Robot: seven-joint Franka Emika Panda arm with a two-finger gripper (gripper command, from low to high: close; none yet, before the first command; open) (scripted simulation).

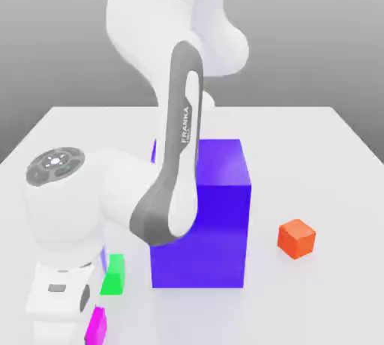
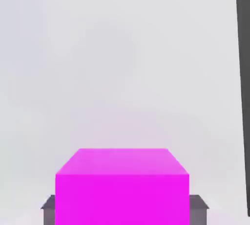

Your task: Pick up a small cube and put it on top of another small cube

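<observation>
Exterior view and hand view. The arm reaches low toward the camera; its pincer (image 2: 122, 208) stands over the magenta cube (image 1: 95, 326) at the near edge of the surface (image 1: 330, 156). In the hand view the magenta cube sits squarely between the two grey fingertips (image 2: 49, 208), one visible at each side face and apparently touching it, so the pincer reads as closed on the cube. Whether the cube has left the surface cannot be told. The green cube (image 1: 114, 274), the target, lies just beyond the magenta one, close to the foot of the large blue block (image 1: 214, 231). An orange cube (image 1: 297, 238) lies well apart, toward the exterior view's right.

Risks, as judged: the fingertips hold the cube low on its sides, so a shallow or uneven grip could let it slip or tilt during the lift. The target is very near, so a low carry could knock the green cube aside. The blue block beside the target leaves little room; the hand could brush it while placing. An off-centre release would let the magenta cube topple.
</observation>
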